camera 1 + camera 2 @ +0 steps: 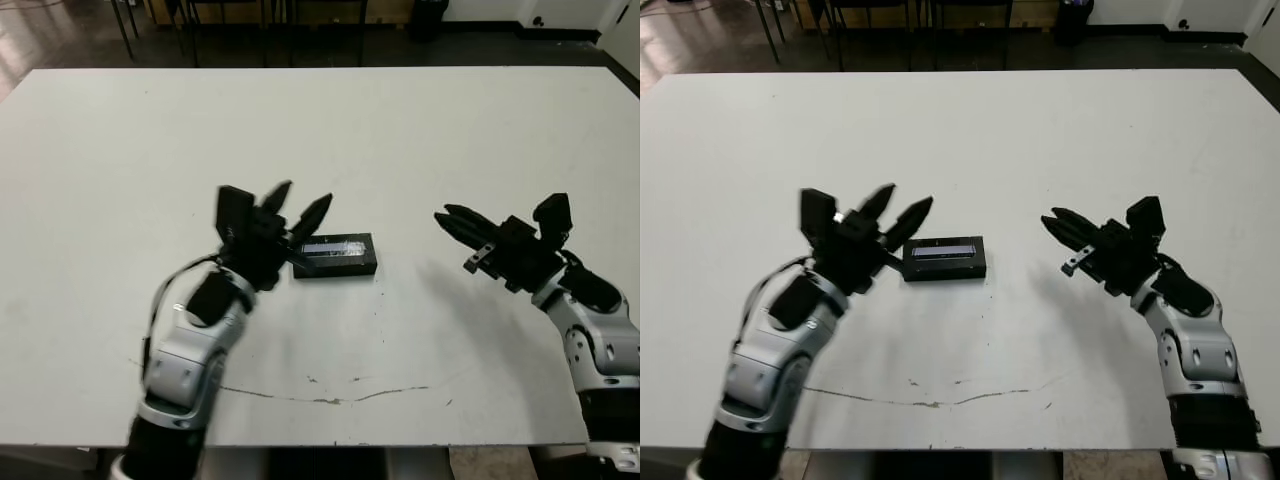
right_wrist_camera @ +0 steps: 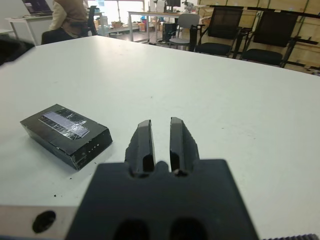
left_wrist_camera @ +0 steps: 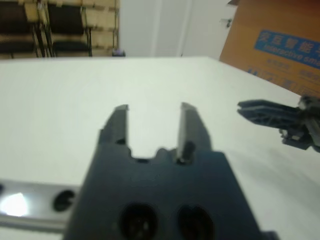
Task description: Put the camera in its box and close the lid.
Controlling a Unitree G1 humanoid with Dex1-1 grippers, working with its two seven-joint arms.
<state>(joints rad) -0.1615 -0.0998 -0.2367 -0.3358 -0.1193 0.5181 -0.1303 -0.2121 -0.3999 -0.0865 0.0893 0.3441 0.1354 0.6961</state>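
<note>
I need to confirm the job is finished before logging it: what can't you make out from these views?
- Camera: in no view; the lid covers the box, so its presence inside is unverifiable.
- Box's left end: head views, partly hidden behind the left gripper.
- Lid seating on the far side: right wrist view shows only the near walls.

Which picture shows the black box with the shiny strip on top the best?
The right wrist view: the closed black rectangular box with a pale strip on its lid sits unobstructed, top and two sides visible. Both eye views show it from above, smaller, with a left gripper finger crossing one end. The left wrist view does not show it.
</note>
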